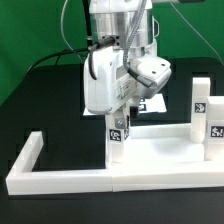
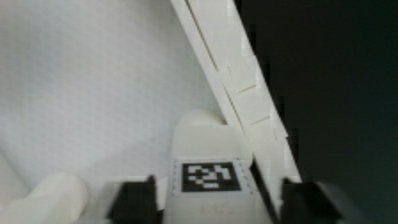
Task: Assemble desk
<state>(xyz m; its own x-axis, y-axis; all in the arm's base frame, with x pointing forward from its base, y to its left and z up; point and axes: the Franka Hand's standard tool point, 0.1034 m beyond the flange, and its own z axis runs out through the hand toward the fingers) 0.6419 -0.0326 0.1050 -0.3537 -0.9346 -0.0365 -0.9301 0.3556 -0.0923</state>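
Gripper [image 2: 217, 203] fingers straddle the tagged leg [image 2: 214, 160] standing on the desk top [image 2: 80, 90]; whether clamped, I cannot tell. Leg seems light, stiff, slippery; grip its flat sides.

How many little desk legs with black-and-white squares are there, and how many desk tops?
Desk legs with tags: 3
Desk top: 1
Total: 4
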